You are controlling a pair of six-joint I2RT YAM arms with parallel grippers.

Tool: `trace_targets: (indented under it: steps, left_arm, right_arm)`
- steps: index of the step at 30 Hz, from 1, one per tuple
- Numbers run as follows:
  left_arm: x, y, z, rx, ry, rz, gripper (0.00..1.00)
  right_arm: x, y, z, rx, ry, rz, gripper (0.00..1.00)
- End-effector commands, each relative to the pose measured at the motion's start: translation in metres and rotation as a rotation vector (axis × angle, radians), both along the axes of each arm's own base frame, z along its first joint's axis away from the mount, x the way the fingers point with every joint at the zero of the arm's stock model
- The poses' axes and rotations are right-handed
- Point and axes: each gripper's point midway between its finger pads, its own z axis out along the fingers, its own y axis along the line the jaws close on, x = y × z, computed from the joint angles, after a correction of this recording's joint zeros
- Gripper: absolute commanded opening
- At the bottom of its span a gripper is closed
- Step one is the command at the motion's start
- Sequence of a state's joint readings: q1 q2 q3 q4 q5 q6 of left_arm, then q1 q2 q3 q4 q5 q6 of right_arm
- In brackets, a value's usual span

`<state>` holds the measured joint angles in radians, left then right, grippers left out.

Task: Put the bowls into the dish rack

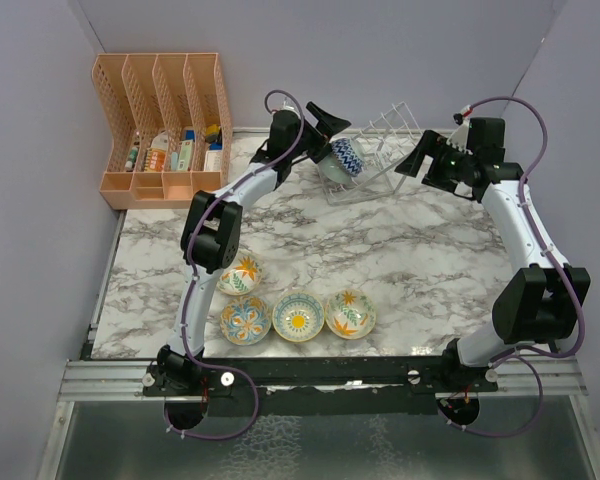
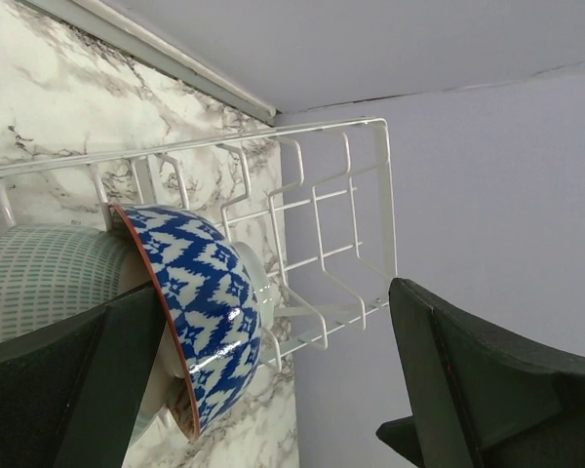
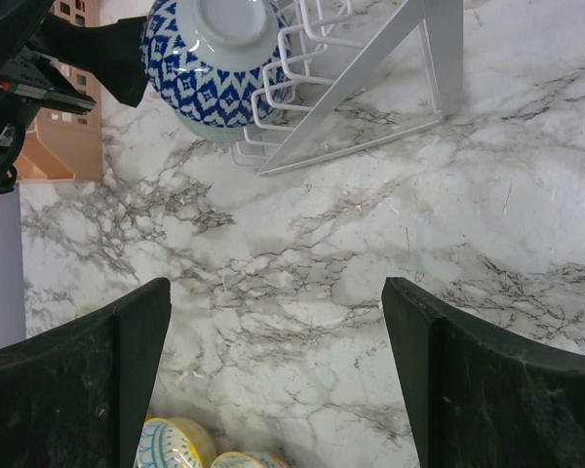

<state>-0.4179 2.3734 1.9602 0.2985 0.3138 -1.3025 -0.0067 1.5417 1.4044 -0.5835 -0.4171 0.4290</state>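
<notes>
At the far side of the table (image 1: 430, 260), toward one o'clock, the dish rack (image 1: 388, 130) holds two bowls on edge between its wires: a blue-and-white bowl (image 2: 210, 312) and, just behind it, a pale bowl (image 2: 49, 278) with rows of fine short dashes outside. My left claw (image 2: 273, 302) hangs there with its jaws spread wide on either side of the blue-and-white bowl, gripping nothing; whether one finger touches its rim I cannot tell. My right claw (image 3: 275, 292), at two o'clock, is wide apart and empty above bare marble. I judge the job a third done: four patterned bowls (image 1: 298, 315) wait close together at six to seven o'clock. An orange organizer (image 1: 165, 100) at ten o'clock keeps small bottles and packets.
</notes>
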Motion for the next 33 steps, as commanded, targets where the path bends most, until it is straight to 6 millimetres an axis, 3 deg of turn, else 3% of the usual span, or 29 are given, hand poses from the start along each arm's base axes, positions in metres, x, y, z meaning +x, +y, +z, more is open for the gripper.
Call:
trace_targets:
  steps: [1, 11, 21, 26, 33]
  left_arm:
    - [0.002, 0.004, 0.012, 0.034, -0.03, -0.02, 0.99]
    - [0.001, 0.009, 0.004, 0.062, -0.009, -0.025, 0.99]
    - [0.003, 0.021, 0.012, 0.059, -0.026, -0.008, 0.99]
    - [0.003, 0.035, 0.018, 0.064, -0.029, 0.014, 0.99]
    - [-0.005, 0.061, 0.005, 0.097, 0.004, 0.07, 0.99]
  right_arm:
    - [-0.003, 0.002, 0.005, 0.009, -0.023, 0.018, 0.89]
    - [-0.004, 0.002, 0.004, 0.012, -0.023, 0.019, 0.89]
    - [-0.004, 0.002, 0.005, 0.012, -0.025, 0.019, 0.89]
    - [-0.005, 0.002, 0.004, 0.014, -0.025, 0.019, 0.89]
    - [-0.005, 0.002, 0.004, 0.015, -0.026, 0.017, 0.89]
